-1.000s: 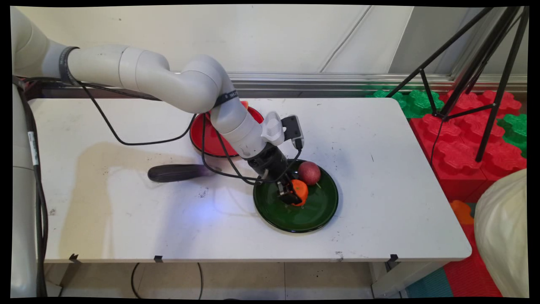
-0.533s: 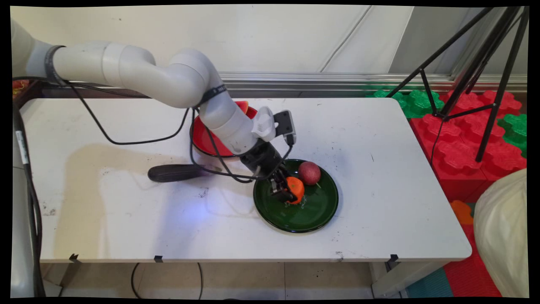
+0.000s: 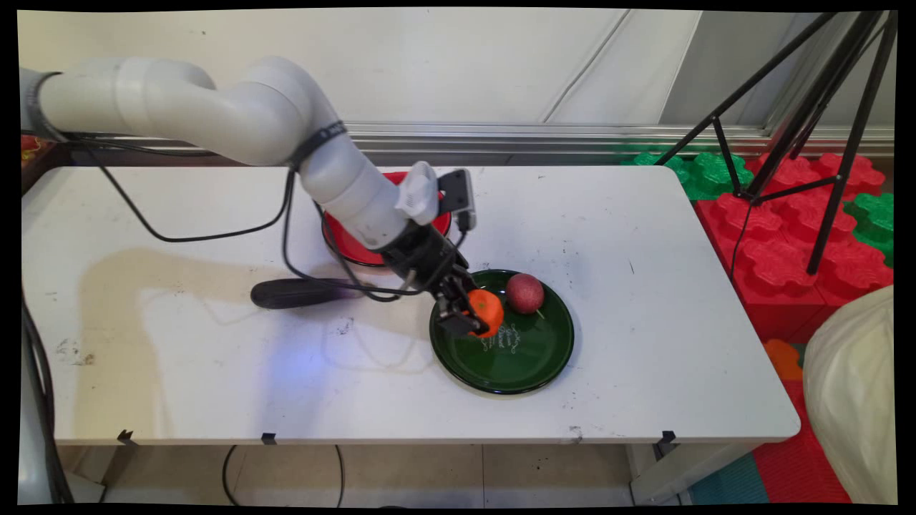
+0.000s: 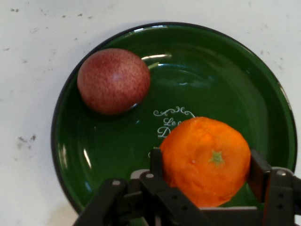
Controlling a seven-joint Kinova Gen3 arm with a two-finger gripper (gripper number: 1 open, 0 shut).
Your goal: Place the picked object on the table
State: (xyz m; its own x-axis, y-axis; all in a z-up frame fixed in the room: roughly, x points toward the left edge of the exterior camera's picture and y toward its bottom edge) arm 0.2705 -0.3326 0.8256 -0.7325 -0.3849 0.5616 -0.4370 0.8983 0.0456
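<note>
I see the pincer (image 4: 204, 176) clamped on the round orange tangerine (image 4: 205, 160), held just above the left part of the glossy dark green plate (image 3: 533, 368) on the white table (image 3: 644, 343). Its rounded skin could slip free and knock the speckled red fruit (image 4: 113, 80) farther right.

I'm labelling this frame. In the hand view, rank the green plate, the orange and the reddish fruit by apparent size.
1. Green plate.
2. Orange, held in the pincer.
3. Reddish fruit.
The orange sits nearer the camera, so its edge over the fruit is unsure.
</note>
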